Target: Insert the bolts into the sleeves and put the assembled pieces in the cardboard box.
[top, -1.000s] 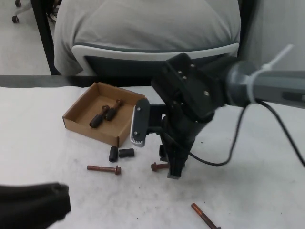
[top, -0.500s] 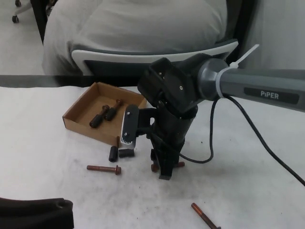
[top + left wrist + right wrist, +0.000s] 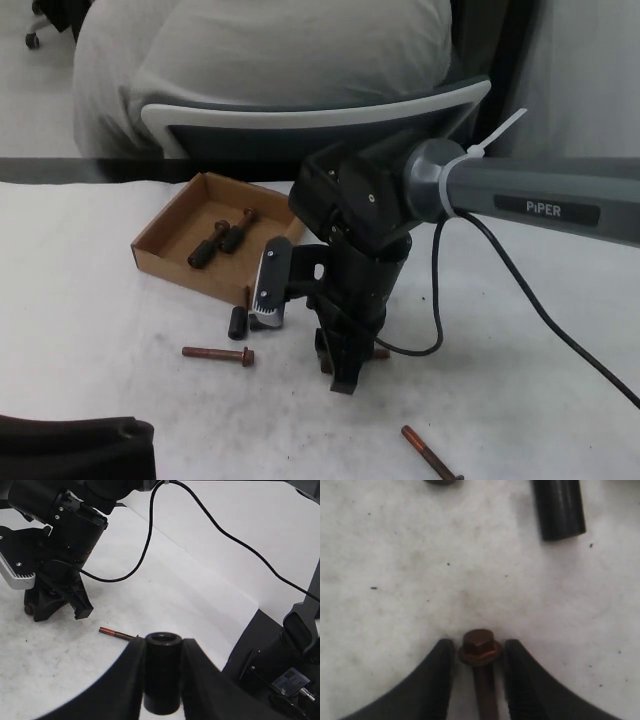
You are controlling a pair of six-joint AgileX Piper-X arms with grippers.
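Note:
My right gripper (image 3: 343, 372) stands tip-down on the white bench, its fingers (image 3: 439, 680) closed against the flange of a rusty bolt (image 3: 480, 652) that lies between them. Part of that bolt (image 3: 380, 352) sticks out beside the fingers. My left gripper (image 3: 162, 645) is shut on an upright black sleeve (image 3: 161, 675), low at the front left. The cardboard box (image 3: 160, 240) sits at the back left and holds two assembled pieces (image 3: 218, 240). Two loose sleeves (image 3: 237, 322) lie just in front of the box; one sleeve (image 3: 559, 510) lies ahead of my right gripper.
A loose bolt (image 3: 218, 353) lies left of my right gripper, and another bolt (image 3: 430, 452) lies near the front edge. The right arm's cable (image 3: 470, 290) loops over the bench. A chair (image 3: 300, 110) with a person in it stands behind the bench.
My right arm has swung left and settled lower, bringing its fingers around the bolt. The left arm has dropped lower at the front left corner.

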